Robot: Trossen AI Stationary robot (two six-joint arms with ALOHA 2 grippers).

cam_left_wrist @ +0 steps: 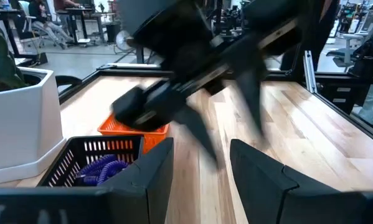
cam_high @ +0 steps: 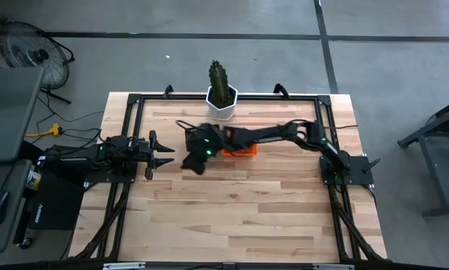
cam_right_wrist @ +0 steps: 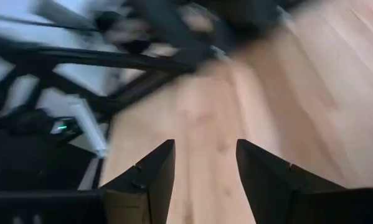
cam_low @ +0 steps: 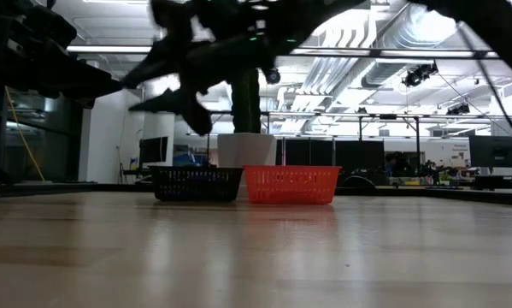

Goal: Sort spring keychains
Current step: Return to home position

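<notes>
Right hand [cam_right_wrist: 205, 145] spread; coiled purple keychains [cam_left_wrist: 103, 168], seemingly, in mesh basket [cam_left_wrist: 65, 164].

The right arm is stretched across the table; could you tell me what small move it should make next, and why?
Probably draw back toward its base: the right gripper is open and empty, and purple spring keychains already lie in the black basket.

1. The potted plant [cam_high: 222, 105] stands on the table [cam_high: 246, 217], at its far edge.
2. Before it sit the left basket [cam_low: 197, 183] and the right basket [cam_low: 291, 184], side by side.
3. Spring keychains [cam_left_wrist: 102, 168] lie in the left basket.
4. My right gripper [cam_high: 193, 162] hangs above the left basket; my left gripper [cam_high: 164, 154] is farther left.
</notes>
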